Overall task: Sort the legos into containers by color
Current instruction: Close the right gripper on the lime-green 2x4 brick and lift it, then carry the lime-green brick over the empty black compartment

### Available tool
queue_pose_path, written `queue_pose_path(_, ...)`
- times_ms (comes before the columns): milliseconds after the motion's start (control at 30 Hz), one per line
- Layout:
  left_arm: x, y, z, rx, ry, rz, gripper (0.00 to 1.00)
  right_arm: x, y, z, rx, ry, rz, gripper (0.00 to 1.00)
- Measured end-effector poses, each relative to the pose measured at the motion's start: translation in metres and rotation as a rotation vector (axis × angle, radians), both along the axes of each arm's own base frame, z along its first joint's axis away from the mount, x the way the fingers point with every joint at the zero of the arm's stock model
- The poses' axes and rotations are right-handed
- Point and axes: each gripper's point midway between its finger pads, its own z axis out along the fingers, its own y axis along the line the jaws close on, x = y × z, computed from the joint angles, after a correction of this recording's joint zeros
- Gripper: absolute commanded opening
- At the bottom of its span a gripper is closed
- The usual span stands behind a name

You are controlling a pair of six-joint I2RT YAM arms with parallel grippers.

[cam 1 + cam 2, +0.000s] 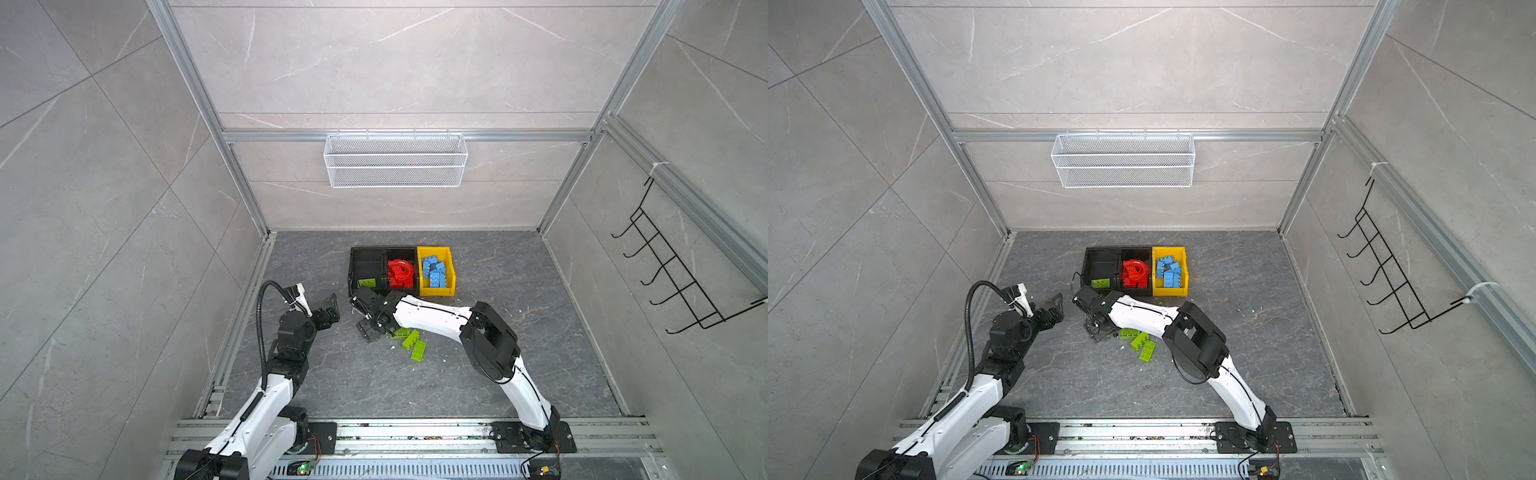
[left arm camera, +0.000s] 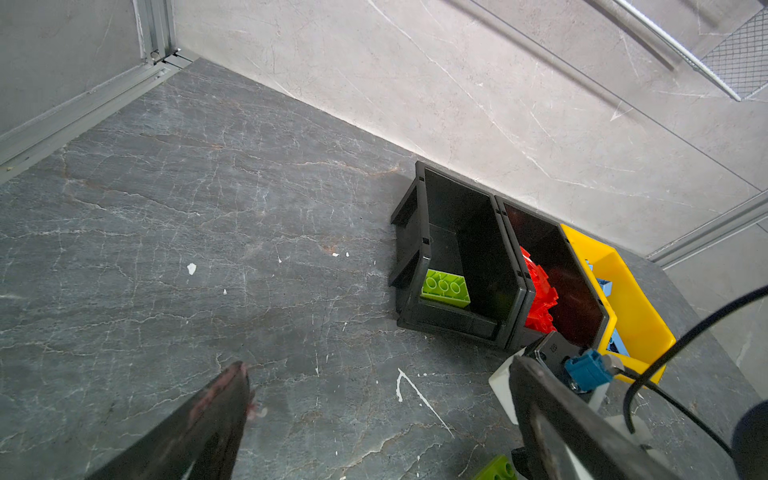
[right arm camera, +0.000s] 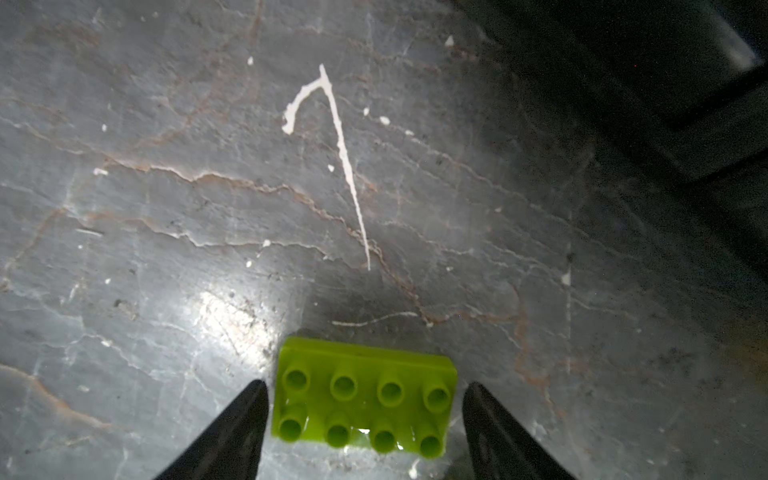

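Note:
Three lime green legos (image 1: 410, 338) (image 1: 1139, 340) lie on the dark floor in front of the containers. My right gripper (image 3: 365, 392) (image 1: 368, 328) is low over the leftmost one (image 3: 365, 411) and open, a finger on each side with small gaps. The left black container (image 1: 352, 266) (image 2: 415, 232) holds one green lego (image 1: 367, 283) (image 2: 445, 287). Red legos (image 1: 401, 274) fill the middle black container (image 1: 401, 249). Blue legos (image 1: 434, 272) sit in the yellow container (image 1: 451, 266). My left gripper (image 1: 330, 305) (image 2: 379, 365) hovers open and empty, left of the containers.
A white wire basket (image 1: 395, 160) hangs on the back wall, and a black hook rack (image 1: 673, 274) on the right wall. Aluminium rails (image 1: 245, 316) edge the floor. The right arm's forearm (image 1: 432, 318) stretches across the floor in front of the containers.

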Motion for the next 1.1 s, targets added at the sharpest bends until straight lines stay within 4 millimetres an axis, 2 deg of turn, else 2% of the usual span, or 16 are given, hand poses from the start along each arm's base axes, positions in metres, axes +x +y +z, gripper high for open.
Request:
queue_pose_path(200,0.0,0.0,0.0,0.0,0.0,0.0,0.99,0.0,0.001,-0.007,-0.007,0.009,0.001,0.74)
queue_pose_path(767,0.0,0.0,0.0,0.001,0.0,0.002,0.99,0.003,0.003,-0.004,0.009,-0.018,0.012,0.62)
queue_pose_path(967,0.0,0.001,0.0,0.001,0.0,0.004,0.99,0.01,0.007,0.027,0.055,-0.075,0.028,0.62)
queue_pose_path(1100,0.0,0.001,0.0,0.001,0.0,0.004,0.99,0.027,0.011,0.055,0.1,-0.123,0.032,0.62)
